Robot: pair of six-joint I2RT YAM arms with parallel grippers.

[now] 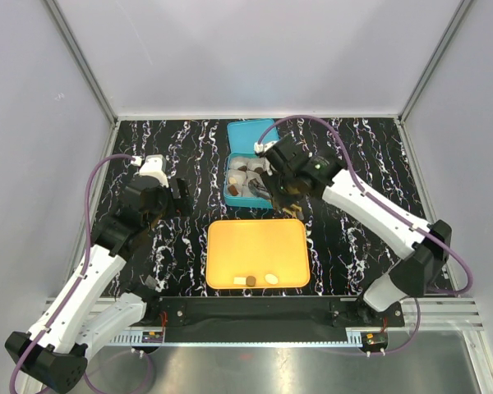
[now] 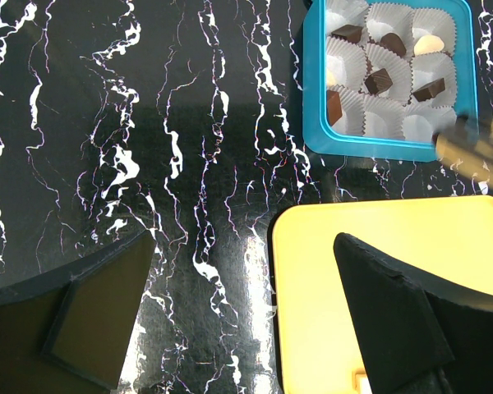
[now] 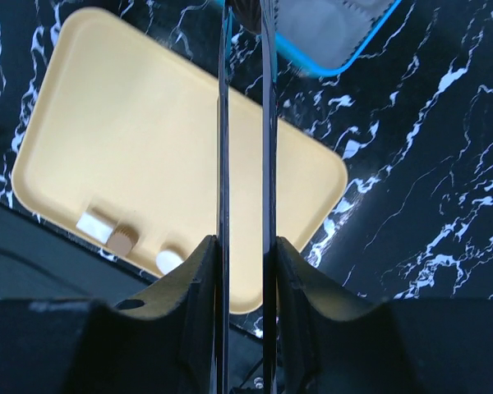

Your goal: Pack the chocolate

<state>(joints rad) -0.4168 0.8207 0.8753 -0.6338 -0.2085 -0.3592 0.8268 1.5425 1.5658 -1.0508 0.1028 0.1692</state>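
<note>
tabletop [image 1: 353, 164] black w/ white marble veins. tray [image 1: 257, 246] plain orange-yellow, box [image 1: 246, 135] teal, paper cups [image 2: 423, 123] white. choc pieces [image 2: 379, 80] dark brown, a few cream. arms [image 1: 370, 205] white & black, cables [image 1: 90, 189] purple.

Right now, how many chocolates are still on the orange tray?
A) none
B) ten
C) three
C: only three pieces lie on the orange tray, along its near edge: a white square, a brown round one and a white oval.
</note>
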